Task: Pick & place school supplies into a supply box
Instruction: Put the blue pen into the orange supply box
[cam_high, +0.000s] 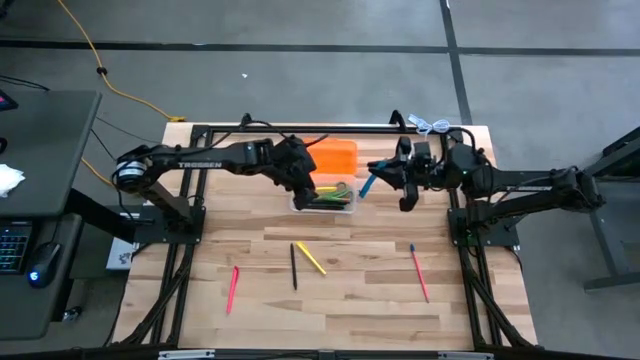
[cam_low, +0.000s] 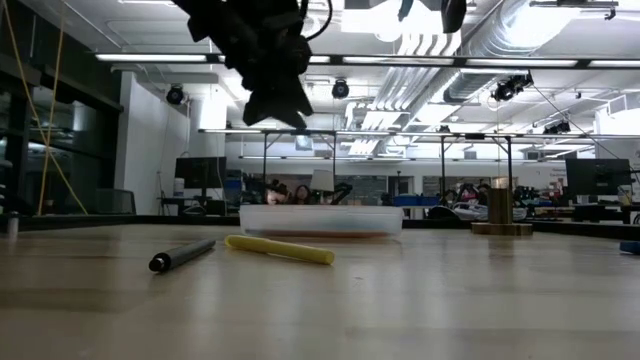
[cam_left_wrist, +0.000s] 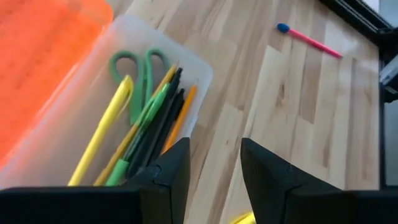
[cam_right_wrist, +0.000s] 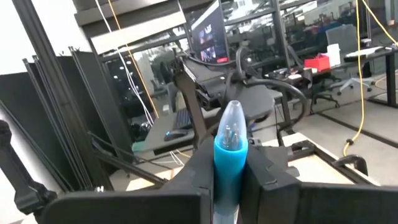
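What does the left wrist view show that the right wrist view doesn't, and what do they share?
Left wrist only: the supply box holding green-handled scissors, a yellow pen and more, the orange piece beside it, a pink pen on the table, and the open, empty left gripper. Right wrist only: the right gripper shut on a blue marker. Shared: the wooden table and the black frame along its edge.

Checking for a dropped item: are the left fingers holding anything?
No, the left gripper has its fingers apart with only the table and the end of a yellow pen lying on it seen between them, beside the supply box.
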